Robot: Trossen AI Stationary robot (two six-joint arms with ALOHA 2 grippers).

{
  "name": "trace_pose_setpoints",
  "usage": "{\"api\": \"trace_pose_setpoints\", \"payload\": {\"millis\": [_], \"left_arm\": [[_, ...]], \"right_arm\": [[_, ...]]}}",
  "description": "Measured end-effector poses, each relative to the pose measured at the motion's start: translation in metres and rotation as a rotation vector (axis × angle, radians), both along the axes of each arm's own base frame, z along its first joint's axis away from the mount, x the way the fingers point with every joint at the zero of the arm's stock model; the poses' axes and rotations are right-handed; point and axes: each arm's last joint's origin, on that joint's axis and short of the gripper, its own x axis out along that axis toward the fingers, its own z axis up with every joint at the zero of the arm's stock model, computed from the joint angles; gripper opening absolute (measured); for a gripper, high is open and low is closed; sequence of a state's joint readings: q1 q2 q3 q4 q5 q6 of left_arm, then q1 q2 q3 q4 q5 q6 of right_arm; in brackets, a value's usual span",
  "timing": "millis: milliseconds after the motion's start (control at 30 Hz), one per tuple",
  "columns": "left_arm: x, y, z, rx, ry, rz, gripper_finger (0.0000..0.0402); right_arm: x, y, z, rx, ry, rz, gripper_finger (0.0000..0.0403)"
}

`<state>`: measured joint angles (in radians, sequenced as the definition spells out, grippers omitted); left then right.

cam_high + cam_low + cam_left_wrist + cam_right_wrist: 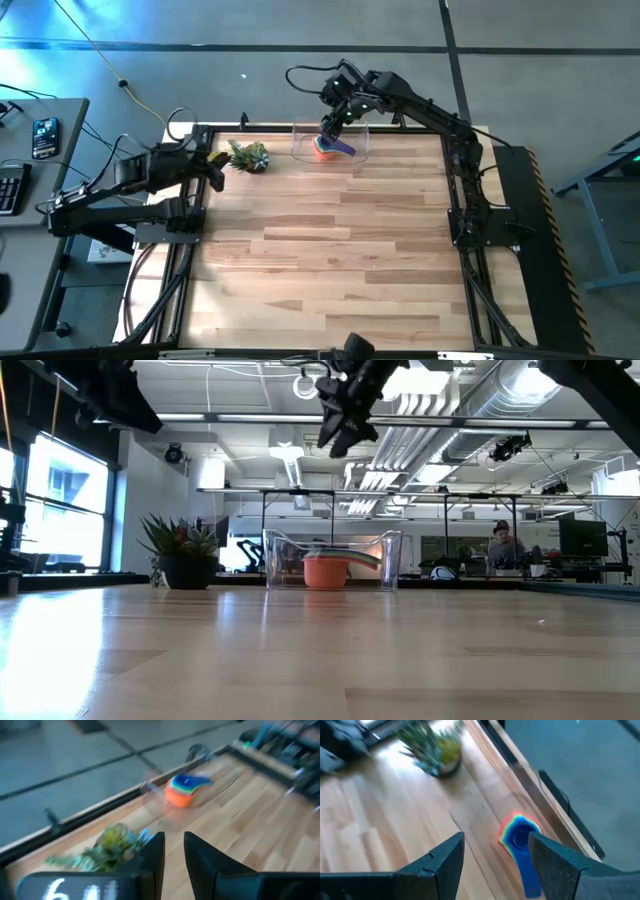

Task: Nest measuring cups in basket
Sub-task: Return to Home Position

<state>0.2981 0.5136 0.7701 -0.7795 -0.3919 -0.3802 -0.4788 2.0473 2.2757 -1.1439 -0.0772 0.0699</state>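
right gripper point(333, 122) hangs right above the basket point(297, 145), fingers apart and empty, nested measuring cups point(328, 147) inside it just below, handles along its length; left gripper point(215, 168), fingers slightly apart, well off the basket past the plant point(248, 156)

Small spiky green plant point(248, 156) in a dark pot, far left part of the light wood desk point(330, 250), near its back edge. Grey side table point(45, 200) left of the desk, carrying a phone point(43, 138) and a keyboard point(8, 188) cut by the picture edge. Yellow cable point(100, 55) across the grey floor. Low view: a seated person point(503, 545) far back right, and ceiling ducts point(520, 400) overhead.
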Motion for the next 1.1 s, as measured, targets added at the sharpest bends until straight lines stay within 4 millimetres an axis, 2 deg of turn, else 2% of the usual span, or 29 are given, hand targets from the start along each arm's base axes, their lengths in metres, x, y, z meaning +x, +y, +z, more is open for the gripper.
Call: {"api": "trace_pose_setpoints", "payload": {"millis": [267,500,733,867,1100], "left_arm": [[-0.013,-0.007,-0.026,0.098,-0.193,-0.124,0.0062],[-0.015,-0.01,-0.061,0.147,-0.259,-0.209,0.0062],[-0.016,-0.011,-0.089,0.194,-0.34,-0.256,0.0062],[-0.012,-0.011,-0.104,0.182,-0.304,-0.278,0.0062],[-0.003,-0.009,-0.121,0.202,-0.336,-0.323,0.0062]], "right_arm": [[-0.005,0.043,0.047,-0.081,-0.192,0.071,0.0213],[-0.002,0.091,0.07,-0.155,-0.277,0.044,0.0213],[0.006,0.133,0.074,-0.173,-0.311,0.074,0.0213],[0.009,0.155,0.074,-0.177,-0.315,0.075,0.0213],[0.01,0.183,0.075,-0.226,-0.321,0.073,0.0213]]}}
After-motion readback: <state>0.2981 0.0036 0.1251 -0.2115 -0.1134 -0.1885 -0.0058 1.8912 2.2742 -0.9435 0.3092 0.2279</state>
